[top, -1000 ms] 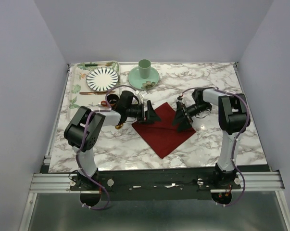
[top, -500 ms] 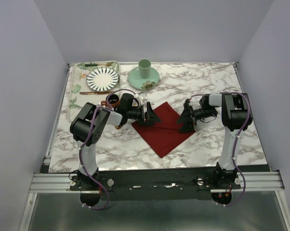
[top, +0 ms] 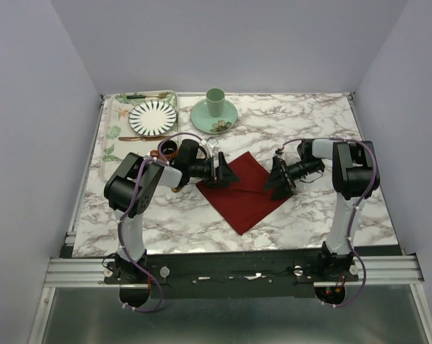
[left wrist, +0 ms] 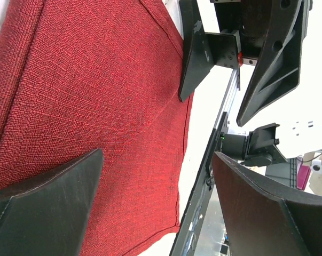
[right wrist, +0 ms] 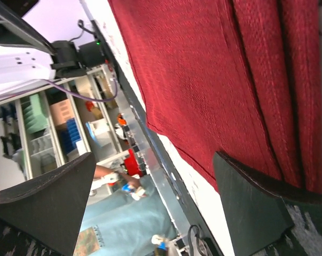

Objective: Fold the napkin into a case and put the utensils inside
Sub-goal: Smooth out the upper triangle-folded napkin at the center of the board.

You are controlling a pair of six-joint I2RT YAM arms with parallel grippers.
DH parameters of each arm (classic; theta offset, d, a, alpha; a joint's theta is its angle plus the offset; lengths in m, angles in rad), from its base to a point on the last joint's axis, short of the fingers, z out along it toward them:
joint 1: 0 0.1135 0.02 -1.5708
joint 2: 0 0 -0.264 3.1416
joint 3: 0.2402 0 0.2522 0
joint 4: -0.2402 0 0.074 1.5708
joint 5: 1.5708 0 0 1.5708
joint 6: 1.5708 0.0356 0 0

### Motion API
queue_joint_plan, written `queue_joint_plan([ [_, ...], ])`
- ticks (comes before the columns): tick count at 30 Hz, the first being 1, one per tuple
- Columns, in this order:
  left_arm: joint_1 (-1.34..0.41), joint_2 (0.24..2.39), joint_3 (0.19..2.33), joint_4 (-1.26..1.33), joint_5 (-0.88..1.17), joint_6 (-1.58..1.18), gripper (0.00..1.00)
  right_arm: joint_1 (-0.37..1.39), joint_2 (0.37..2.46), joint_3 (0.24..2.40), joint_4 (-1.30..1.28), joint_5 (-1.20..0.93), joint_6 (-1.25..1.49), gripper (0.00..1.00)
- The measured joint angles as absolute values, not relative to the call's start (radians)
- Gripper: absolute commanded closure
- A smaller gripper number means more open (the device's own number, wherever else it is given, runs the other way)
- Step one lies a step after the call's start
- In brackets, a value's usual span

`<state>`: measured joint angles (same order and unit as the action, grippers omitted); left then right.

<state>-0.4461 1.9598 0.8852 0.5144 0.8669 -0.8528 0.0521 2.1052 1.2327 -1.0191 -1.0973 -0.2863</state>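
Left gripper (top: 226, 173) and right gripper (top: 276, 180) both spread wide, holding nothing, low at opposite corners of the napkin (top: 243, 195), which lies as a diamond mid-surface (top: 312, 125); risk: a shallow or uneven pinch slips off the cloth, dragging it askew and skewing the fold.

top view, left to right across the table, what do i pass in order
striped plate → left tool → red napkin → right tool
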Motion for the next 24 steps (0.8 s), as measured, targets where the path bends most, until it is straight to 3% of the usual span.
queue_joint_plan([
  [9,-0.472,1.870,0.882,0.452,0.868,-0.784,0.01,0.059,2.014,1.239,-1.053,-1.067,-0.289,0.00],
  [14,-0.554,1.812,0.904,0.458,0.864,-0.786,0.01,0.120,1.942,1.246,-0.982,-1.101,-0.160,0.00],
  [24,-0.612,1.971,0.960,0.529,0.822,-0.870,0.01,0.207,2.035,1.242,-0.776,-1.033,0.040,0.00],
])
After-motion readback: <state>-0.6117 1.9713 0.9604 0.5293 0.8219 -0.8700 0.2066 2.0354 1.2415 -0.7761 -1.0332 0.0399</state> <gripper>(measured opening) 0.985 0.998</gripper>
